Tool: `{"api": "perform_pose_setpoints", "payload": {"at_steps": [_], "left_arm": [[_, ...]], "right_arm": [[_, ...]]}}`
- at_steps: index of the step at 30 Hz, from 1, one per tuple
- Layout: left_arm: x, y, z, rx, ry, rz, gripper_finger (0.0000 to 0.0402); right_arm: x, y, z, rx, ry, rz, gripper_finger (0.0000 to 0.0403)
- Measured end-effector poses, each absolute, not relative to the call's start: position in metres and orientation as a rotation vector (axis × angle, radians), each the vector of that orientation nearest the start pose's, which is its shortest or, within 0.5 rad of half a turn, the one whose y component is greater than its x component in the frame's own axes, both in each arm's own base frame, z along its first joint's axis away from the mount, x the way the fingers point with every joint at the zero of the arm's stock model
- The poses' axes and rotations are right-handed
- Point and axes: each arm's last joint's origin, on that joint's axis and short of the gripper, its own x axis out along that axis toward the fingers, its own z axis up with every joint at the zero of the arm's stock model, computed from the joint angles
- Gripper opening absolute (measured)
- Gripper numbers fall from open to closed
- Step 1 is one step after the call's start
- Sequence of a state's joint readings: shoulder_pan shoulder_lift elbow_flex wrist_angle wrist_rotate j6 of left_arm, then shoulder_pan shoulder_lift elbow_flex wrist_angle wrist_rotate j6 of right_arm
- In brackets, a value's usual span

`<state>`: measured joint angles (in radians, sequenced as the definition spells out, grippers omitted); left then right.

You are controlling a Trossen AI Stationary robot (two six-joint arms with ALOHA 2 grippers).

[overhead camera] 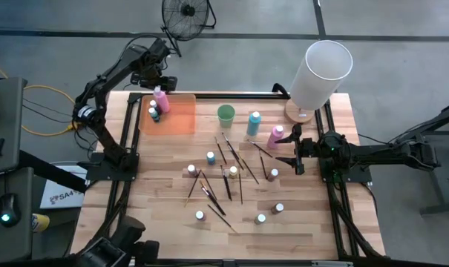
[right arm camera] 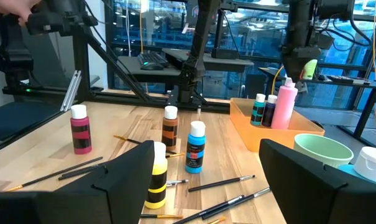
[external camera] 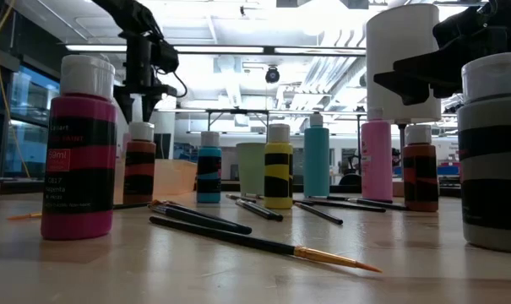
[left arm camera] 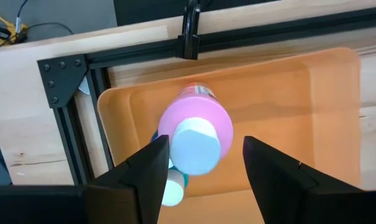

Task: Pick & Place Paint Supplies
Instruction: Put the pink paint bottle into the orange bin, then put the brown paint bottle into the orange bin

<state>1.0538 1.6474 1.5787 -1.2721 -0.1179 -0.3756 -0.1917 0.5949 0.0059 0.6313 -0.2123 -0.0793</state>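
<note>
Pink bottle (left arm camera: 196, 127) upright in the orange tray (left arm camera: 287, 93), left jaws spread open around its cap.

If the left gripper (overhead camera: 159, 83) rises crooked, a finger could tip it onto the small bottles (overhead camera: 154, 113) just beside; right gripper (overhead camera: 297, 153) waits open.

1. A magenta bottle (external camera: 78, 148) is standing close on the table (external camera: 238, 270), at left.
2. A brush (external camera: 263, 245) is lying across the front.
3. Brown (external camera: 139, 162), teal (external camera: 209, 167), yellow (external camera: 278, 166), blue (external camera: 316, 157) and pink (external camera: 376, 160) bottles are standing behind.
4. A gripper (external camera: 147, 105) is hanging above the brown bottle.
</note>
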Motion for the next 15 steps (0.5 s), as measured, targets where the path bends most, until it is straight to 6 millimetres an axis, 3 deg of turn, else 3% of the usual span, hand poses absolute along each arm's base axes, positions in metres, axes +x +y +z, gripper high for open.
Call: {"api": "perform_pose_setpoints", "payload": {"at_steps": [9,15], "left_arm": [[0.141,0.249,0.345,-0.909,0.970,1.177,0.0200],[0.145,0.207,0.373,-0.827,0.934,1.012,0.0200]], "right_arm": [[0.133,-0.020,0.169,-0.088,-0.042,0.019,0.0286],[0.133,-0.020,0.169,-0.088,-0.043,0.019,0.0286]]}}
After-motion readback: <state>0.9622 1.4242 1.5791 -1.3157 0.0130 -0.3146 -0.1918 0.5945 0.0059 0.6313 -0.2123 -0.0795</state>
